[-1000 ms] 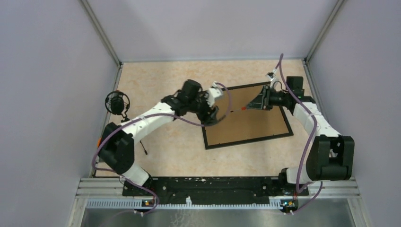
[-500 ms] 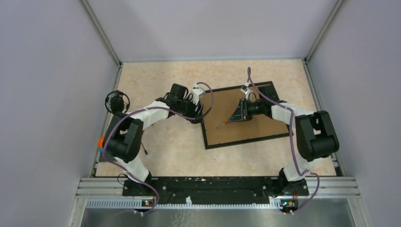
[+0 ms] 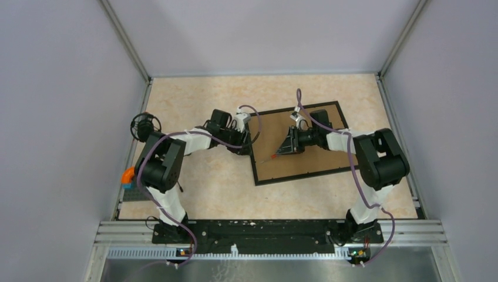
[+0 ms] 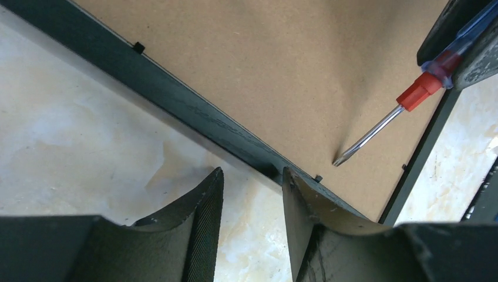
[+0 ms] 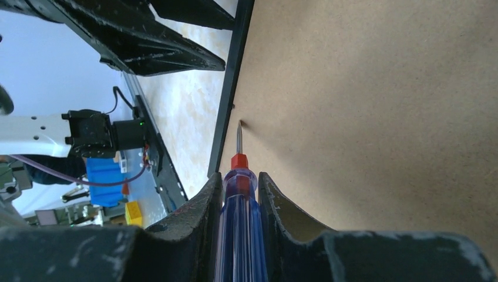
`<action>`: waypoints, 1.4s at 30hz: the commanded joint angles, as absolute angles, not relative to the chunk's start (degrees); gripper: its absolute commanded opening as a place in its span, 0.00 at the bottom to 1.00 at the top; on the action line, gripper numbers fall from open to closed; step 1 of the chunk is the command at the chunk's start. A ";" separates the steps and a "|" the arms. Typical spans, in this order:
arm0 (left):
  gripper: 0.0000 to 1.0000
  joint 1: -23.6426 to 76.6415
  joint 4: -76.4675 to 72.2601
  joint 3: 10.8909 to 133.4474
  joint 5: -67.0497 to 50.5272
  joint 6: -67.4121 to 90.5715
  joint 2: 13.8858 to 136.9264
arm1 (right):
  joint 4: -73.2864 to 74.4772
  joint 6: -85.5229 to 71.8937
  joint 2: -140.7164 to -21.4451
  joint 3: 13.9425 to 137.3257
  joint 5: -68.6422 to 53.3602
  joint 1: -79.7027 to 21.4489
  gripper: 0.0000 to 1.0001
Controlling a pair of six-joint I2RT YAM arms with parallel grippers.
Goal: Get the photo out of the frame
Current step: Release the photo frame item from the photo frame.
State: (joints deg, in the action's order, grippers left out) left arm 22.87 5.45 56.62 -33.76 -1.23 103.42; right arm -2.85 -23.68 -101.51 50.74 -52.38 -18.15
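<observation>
The frame (image 3: 305, 174) lies face down on the table, its brown board back (image 3: 314, 158) up. The photo is hidden under the board. My left gripper (image 3: 251, 143) is open and empty at the frame's left edge. In the left wrist view (image 4: 251, 171) one finger (image 4: 305, 194) reaches over the black rail (image 4: 176, 100). My right gripper (image 3: 282, 150) is shut on a screwdriver (image 5: 239, 235) with a blue handle and red collar. Its tip (image 5: 238, 124) touches the board close to the left rail, also seen from the left wrist (image 4: 338, 161).
A black round device (image 3: 144, 126) stands at the table's left edge, with an orange and blue object (image 3: 127, 176) nearer the front. Grey walls enclose the table on three sides. Small black tabs (image 4: 138, 47) line the frame's inner edge.
My right gripper has carried the screwdriver left across the board towards the frame's left rail. My left gripper has drawn back off the board to the frame's left edge.
</observation>
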 commanded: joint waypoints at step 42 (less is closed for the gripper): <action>0.12 22.70 0.38 53.26 -40.86 3.96 112.15 | -21.77 -32.96 -105.48 45.95 -48.81 -22.36 0.00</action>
